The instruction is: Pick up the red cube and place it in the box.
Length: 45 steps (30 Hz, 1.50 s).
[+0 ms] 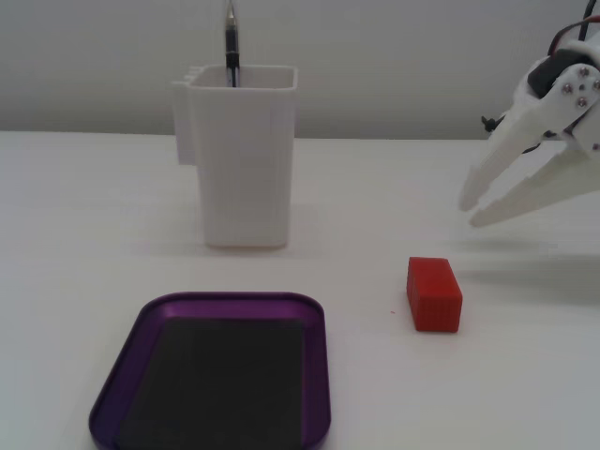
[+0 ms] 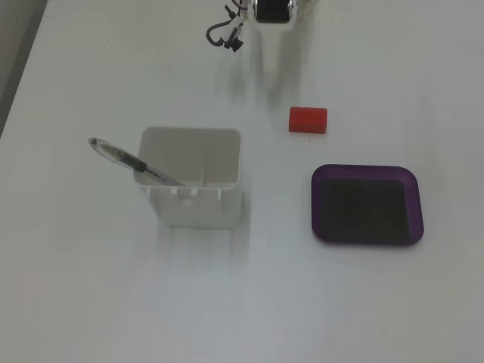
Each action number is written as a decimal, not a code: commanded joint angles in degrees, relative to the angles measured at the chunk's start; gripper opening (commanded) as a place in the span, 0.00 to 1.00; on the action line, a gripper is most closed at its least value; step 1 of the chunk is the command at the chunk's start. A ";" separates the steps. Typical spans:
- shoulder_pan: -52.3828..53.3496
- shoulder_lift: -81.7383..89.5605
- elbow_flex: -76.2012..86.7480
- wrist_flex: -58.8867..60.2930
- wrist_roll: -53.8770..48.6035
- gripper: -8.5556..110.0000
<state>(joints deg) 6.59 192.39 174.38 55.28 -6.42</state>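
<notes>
The red cube (image 1: 434, 293) lies on the white table, right of the purple tray (image 1: 234, 299), whose dark bottom holds nothing. In the other fixed view the cube (image 2: 308, 119) lies just above the tray (image 2: 367, 169). My white gripper (image 1: 469, 214) hangs at the right edge, above and behind the cube, and does not touch it. Its fingers point down-left with a small gap between the tips and hold nothing. In the top-down fixed view only the arm's wrist (image 2: 272, 9) shows clearly; the white fingers blend into the table.
A tall white container (image 1: 246, 169) with a pen (image 1: 231, 37) in it stands behind the tray. It also shows in the top-down fixed view (image 2: 193, 204), left of the tray. A black cable loop (image 2: 223, 34) lies beside the arm.
</notes>
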 commanded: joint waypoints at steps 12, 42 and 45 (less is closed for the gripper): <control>-0.26 -37.71 -40.25 14.33 -0.53 0.17; -14.94 -98.70 -70.49 11.87 13.89 0.25; -15.03 -98.44 -65.57 7.73 13.89 0.25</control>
<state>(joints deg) -8.26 93.25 106.52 66.18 7.03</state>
